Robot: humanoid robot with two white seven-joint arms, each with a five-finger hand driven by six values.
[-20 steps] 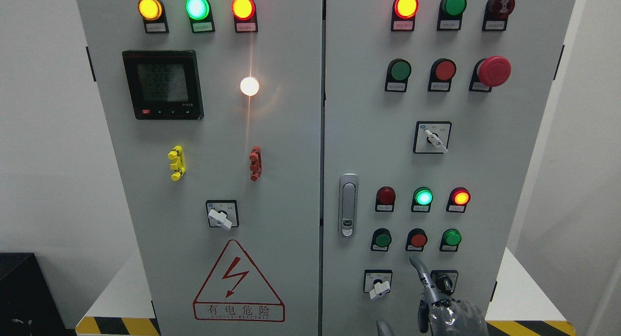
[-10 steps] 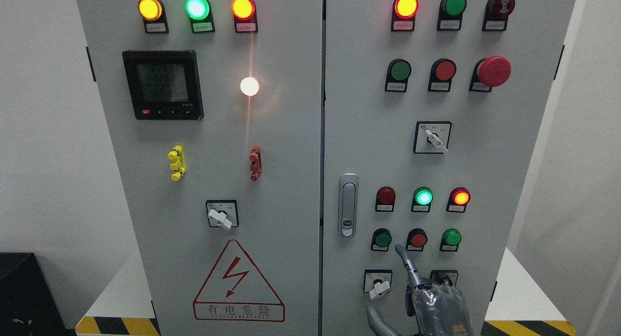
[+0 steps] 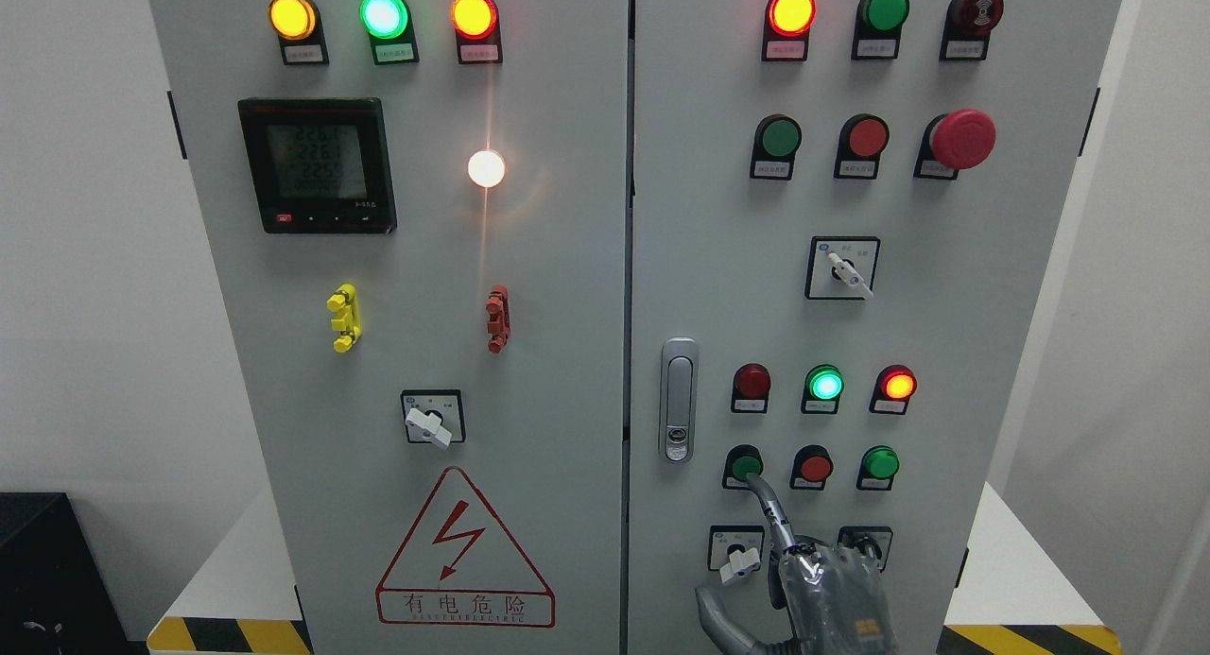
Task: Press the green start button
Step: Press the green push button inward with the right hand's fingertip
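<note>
A grey control cabinet (image 3: 567, 286) fills the head view. On its right door, a low row holds a green button (image 3: 744, 465), a red button (image 3: 814, 467) and a second green button (image 3: 880, 463). My right hand (image 3: 832, 594) rises from the bottom edge below this row. Its index finger (image 3: 768, 508) is stretched up and to the left, its tip at the lower edge of the left green button; I cannot tell if it presses. The other fingers are curled and hold nothing. The thumb (image 3: 718, 610) sticks out to the left. My left hand is out of view.
Above the row sit a dark red lamp (image 3: 752, 382), a lit green lamp (image 3: 824, 384) and a lit red lamp (image 3: 896, 385). A rotary switch (image 3: 737, 553) and a door handle (image 3: 678, 400) are close to the hand. A red emergency stop (image 3: 962, 138) is at the upper right.
My right hand has moved up and to the left. The index fingertip went from below the red button to the lower edge of the left green button.
</note>
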